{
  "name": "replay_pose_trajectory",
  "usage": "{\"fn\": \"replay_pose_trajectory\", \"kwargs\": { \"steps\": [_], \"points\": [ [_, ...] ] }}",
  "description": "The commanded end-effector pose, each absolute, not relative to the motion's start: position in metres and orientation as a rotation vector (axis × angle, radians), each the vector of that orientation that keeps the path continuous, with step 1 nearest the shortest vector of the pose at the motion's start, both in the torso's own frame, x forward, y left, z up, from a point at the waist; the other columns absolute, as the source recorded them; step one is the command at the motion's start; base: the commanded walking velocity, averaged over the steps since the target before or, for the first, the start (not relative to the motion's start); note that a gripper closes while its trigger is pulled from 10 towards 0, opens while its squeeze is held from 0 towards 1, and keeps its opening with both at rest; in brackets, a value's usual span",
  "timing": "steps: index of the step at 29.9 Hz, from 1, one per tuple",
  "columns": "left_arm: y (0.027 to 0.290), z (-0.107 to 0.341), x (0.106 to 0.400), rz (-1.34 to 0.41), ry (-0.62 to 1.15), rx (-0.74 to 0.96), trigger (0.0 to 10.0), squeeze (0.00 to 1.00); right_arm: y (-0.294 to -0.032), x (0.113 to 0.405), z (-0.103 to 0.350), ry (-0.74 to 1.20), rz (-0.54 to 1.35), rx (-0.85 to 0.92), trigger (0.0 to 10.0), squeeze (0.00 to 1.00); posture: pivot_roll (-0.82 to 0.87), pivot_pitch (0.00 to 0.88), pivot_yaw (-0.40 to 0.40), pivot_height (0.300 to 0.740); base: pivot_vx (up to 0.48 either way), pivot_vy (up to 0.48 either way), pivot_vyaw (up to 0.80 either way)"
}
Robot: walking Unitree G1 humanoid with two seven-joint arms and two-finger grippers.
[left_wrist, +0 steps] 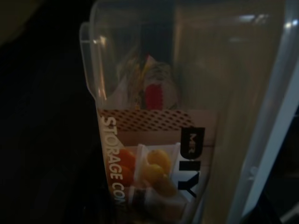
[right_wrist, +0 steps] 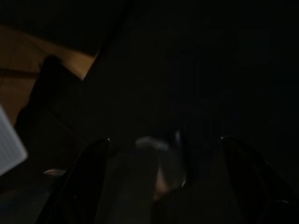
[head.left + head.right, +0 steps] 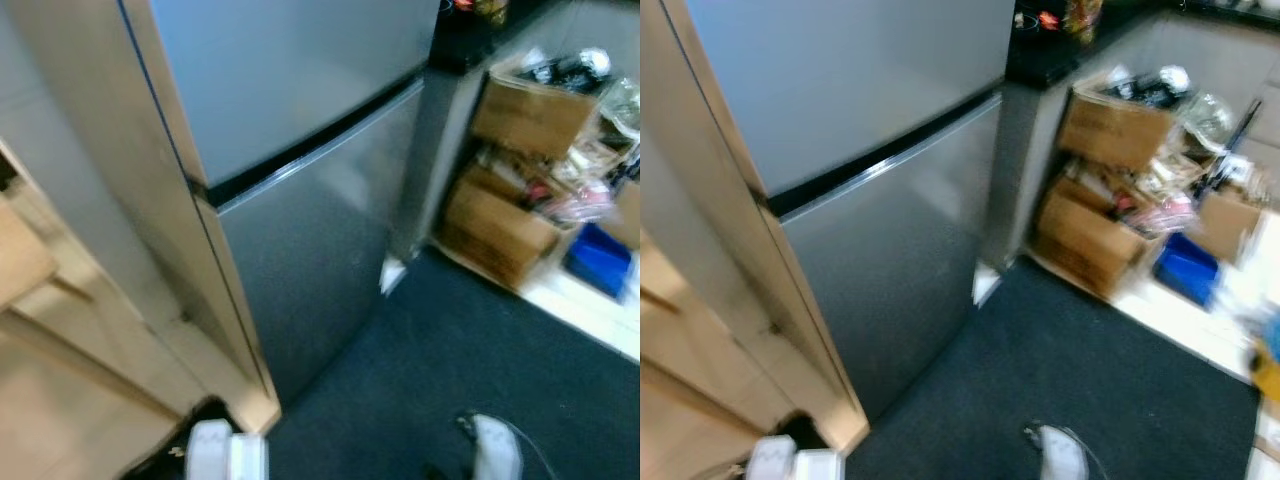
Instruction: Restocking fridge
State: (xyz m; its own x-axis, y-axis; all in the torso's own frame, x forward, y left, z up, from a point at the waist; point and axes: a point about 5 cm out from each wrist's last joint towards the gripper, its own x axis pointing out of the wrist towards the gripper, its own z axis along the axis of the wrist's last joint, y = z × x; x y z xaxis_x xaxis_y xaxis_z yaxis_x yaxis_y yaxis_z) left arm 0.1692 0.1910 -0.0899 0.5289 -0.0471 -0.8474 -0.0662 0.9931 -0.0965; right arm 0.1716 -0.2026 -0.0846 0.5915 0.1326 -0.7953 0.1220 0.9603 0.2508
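Clear storage container (image 1: pixel 187 116) fills left wrist view lengthwise.

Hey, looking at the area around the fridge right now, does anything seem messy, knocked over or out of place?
The fridge is shut and looks intact. To its right, the stacked cardboard boxes sit crooked and overflow with loose clutter, and bare white floor shows past the dark mat at the fridge's bottom corner. The pictures are blurred, so finer detail is unclear.

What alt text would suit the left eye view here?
A tall grey fridge with both doors closed, seen from above and slightly blurred. Cardboard boxes full of clutter stand to its right beside a blue bin, just beyond a dark carpet.
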Motion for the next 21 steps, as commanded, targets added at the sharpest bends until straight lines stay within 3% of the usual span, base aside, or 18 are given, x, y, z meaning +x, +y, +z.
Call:
{"fn": "replay_pose_trajectory", "kwargs": {
  "steps": [1, 13, 21],
  "points": [
    [0.2021, -0.0923, 0.1599, 0.056, 1.033, -0.113, 10.0, 0.00, -0.1877, 0.1732, -0.0861, 0.945, 0.038, 0.318, 10.0, 0.00, -0.06, 0.000, 0.023, 0.740, 0.000, 0.000, 0.73],
    [0.1998, -0.0919, 0.1612, 0.035, 1.025, -0.120, 10.0, 0.00, -0.1866, 0.1715, -0.0871, 0.950, 0.032, 0.326, 10.0, 0.00, -0.07, 0.000, 0.023, 0.740, 0.000, 0.000, 0.06],
    [0.1960, -0.0913, 0.1636, 0.020, 1.018, -0.132, 10.0, 0.00, -0.1871, 0.1710, -0.0872, 0.950, 0.033, 0.328, 10.0, 0.00, -0.07, 0.000, 0.022, 0.740, 0.000, -0.464, 0.00]
  ]
}}
